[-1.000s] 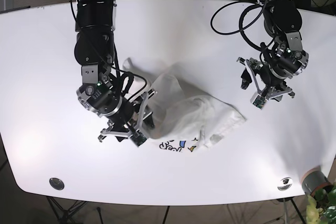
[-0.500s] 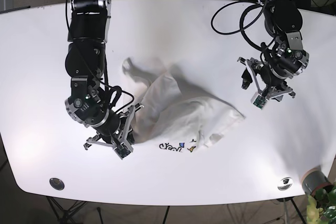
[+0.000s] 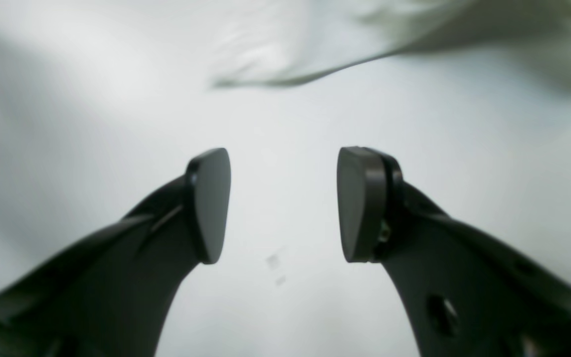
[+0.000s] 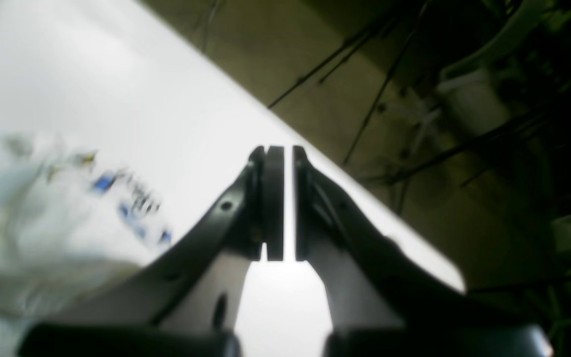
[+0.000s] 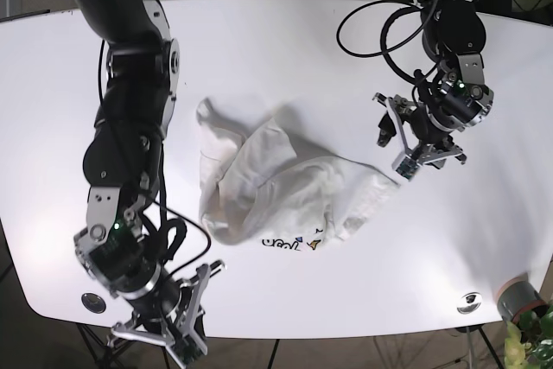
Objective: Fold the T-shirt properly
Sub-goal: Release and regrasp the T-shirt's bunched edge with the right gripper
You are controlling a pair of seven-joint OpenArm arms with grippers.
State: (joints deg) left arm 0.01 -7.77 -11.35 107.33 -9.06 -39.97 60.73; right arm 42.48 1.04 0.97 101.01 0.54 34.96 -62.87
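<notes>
The white T-shirt (image 5: pixel 276 181) lies crumpled in the middle of the table, with a colourful print along its front hem. My left gripper (image 5: pixel 390 146) hovers just off the shirt's right edge. In the left wrist view this gripper (image 3: pixel 283 198) is open over bare table, with the T-shirt (image 3: pixel 389 29) blurred beyond it. My right gripper (image 5: pixel 194 324) is at the table's front edge, away from the shirt. Its jaws (image 4: pixel 288 153) are shut on nothing, and the T-shirt (image 4: pixel 28 223) shows to the left.
The white table (image 5: pixel 285 49) has round fittings at the front left (image 5: pixel 93 302) and front right (image 5: pixel 469 302). A grey pot with a plant (image 5: pixel 518 298) stands off the front right corner. Black cables (image 5: pixel 380 23) loop by the left arm.
My right arm has drawn back from the shirt to the table's front edge, and the cloth lies much as before. My left arm has shifted slightly towards the shirt.
</notes>
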